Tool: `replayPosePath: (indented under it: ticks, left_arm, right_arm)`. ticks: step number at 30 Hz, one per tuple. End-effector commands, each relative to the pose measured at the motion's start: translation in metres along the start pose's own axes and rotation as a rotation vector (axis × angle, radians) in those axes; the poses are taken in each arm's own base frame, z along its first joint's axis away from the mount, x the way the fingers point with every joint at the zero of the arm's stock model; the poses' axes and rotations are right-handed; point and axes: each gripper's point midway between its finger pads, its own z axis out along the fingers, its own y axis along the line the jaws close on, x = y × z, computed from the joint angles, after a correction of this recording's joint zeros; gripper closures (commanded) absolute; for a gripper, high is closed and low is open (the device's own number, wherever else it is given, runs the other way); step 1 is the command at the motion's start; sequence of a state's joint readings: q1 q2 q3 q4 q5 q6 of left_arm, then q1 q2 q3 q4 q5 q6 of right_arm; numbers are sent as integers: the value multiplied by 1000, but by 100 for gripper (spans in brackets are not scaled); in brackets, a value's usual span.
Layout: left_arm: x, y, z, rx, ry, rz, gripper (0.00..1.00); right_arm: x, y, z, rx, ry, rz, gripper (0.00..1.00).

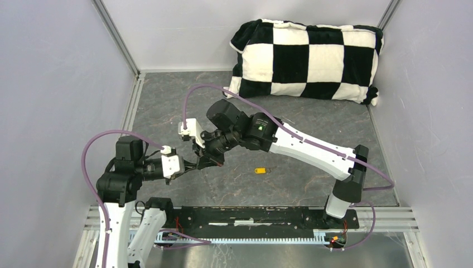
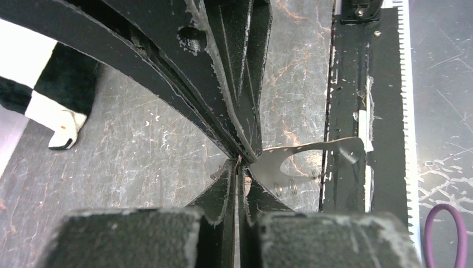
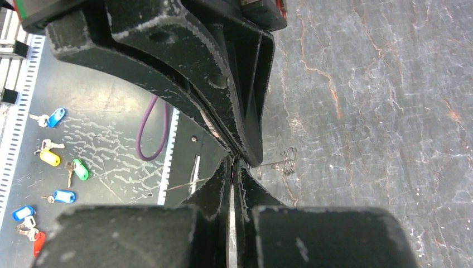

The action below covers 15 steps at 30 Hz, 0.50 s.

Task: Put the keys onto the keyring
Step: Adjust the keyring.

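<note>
Claws meet tip to tip!
Left gripper [image 2: 239,167] and right gripper [image 3: 234,165] both pinched shut at the keyring [image 3: 281,163]; yellow key [image 1: 260,171] lies right.

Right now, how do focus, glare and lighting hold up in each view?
Top external view: even light, sharp, the yellow key crisp on the table. Left wrist view: its own fingers blur up close, and the keyring smears into a shiny band. Right wrist view: near fingers soft, the keyring reads as thin wire, glare streaks the metal sheet at left.
</note>
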State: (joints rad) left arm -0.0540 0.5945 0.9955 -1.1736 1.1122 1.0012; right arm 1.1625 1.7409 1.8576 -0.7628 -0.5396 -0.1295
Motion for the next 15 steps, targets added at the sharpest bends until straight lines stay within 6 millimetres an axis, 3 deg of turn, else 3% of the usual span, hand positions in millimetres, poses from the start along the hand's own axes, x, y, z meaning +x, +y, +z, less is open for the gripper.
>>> replayPosePath:
  ticks: [1,8,11,13,14,15]
  left_arm:
    - [-12,-7,-1,41,-45,62,98]
    - [-24,-15,-2,65,-91,70,98]
    - [-32,-18,-3,80,-123,70,98]
    - [-38,-19,-3,89,-146,79,98]
    - [-40,-19,-4,90,-148,78,98]
    - [-41,-18,-4,88,-149,78,98]
  right_arm:
    - [-46,24,-26,-62,-190,-100,95]
    - [-52,34,-41,-109,-289,-95,83]
    - [-55,38,-44,-143,-330,-87,96]
    - [-53,37,-43,-140,-314,-74,100]
    - [-50,35,-41,-132,-298,-65,97]
    - [-47,32,-41,-118,-285,-60,87]
